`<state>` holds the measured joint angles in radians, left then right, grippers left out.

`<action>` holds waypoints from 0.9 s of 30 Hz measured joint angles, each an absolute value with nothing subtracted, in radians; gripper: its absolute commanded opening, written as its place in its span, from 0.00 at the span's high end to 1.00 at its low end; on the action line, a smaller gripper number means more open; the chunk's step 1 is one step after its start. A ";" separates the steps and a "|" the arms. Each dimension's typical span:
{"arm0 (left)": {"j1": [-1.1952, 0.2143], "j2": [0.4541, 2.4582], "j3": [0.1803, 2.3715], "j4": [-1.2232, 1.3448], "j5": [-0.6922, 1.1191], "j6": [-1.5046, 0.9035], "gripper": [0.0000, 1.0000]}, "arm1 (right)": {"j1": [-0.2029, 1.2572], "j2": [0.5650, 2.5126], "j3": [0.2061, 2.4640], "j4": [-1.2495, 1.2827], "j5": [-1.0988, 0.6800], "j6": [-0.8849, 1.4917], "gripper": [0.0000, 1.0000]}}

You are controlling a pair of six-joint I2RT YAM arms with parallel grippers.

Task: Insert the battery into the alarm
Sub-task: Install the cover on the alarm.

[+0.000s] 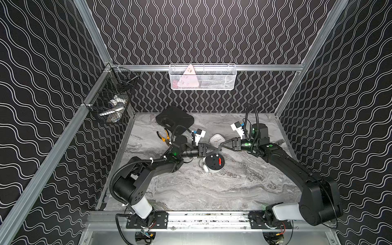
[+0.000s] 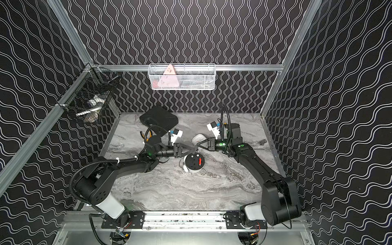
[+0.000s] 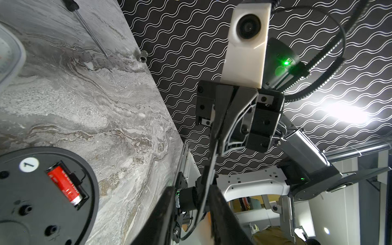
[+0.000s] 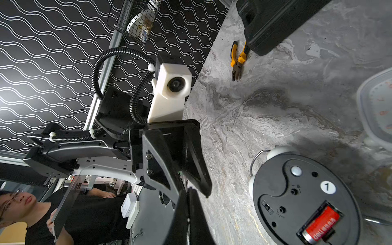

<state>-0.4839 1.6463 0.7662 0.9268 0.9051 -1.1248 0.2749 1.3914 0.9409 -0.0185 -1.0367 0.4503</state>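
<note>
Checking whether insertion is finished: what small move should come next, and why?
Probably back both grippers away. The red battery already lies in the open bay on the back of the alarm, and the left gripper and shut right gripper hang by its far edge, tips almost meeting, touching neither.

A bright lamp point(image 3: 345, 113) flares in the left wrist view; elsewhere dim, edges warped.

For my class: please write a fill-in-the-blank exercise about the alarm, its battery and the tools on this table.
The battery sitting in the alarm is coloured ___.
The round sticker beside the battery compartment shows the number ___.
The pliers lie next to a ___ case.
Missing words: red; 1; black.
</note>
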 measured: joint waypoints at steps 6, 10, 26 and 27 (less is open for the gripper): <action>-0.484 1.634 0.764 0.935 0.912 -1.130 0.85 | 0.276 1.391 0.944 -0.022 -1.037 0.437 1.00; -0.484 1.634 0.757 0.942 0.913 -1.134 0.87 | 0.276 1.391 0.945 -0.025 -1.040 0.436 1.00; -0.483 1.663 0.733 1.070 0.929 -1.231 1.00 | 0.278 1.392 0.950 -0.027 -1.039 0.435 1.00; -0.483 1.662 0.732 1.070 0.928 -1.231 1.00 | 0.278 1.392 0.950 -0.028 -1.038 0.435 1.00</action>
